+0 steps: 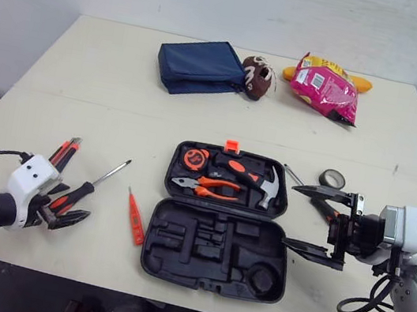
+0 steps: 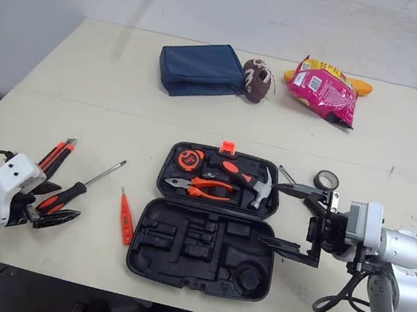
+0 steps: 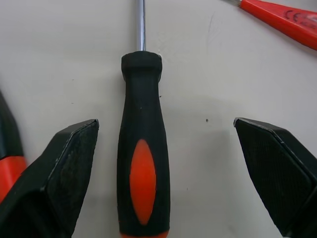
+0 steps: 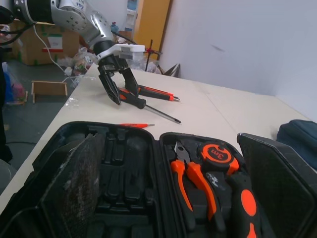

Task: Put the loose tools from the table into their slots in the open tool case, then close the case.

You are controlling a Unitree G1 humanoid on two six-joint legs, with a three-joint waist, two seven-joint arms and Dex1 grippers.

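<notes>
Left gripper (image 1: 74, 206): fingers spread wide, low over the table, with the handle of the black-and-orange screwdriver (image 3: 142, 163) lying between them and touching neither. Red-handled tools (image 1: 65, 150) sit just outside the gripper, and a red tester pen (image 1: 134, 218) lies between it and the open tool case (image 1: 178, 239). Right gripper (image 1: 292, 214): fingers likewise spread, tips at the case's right edge, with a dark-and-orange item, possibly another tool, partly hidden behind them and a tape roll (image 1: 333, 178) just beyond. Pliers (image 1: 203, 187), hammer (image 1: 256, 182) and tape measure (image 1: 192, 156) sit in the case's far half; well beyond both grippers lie a blue pouch (image 1: 199, 66) and a pink snack bag (image 1: 328, 88).
</notes>
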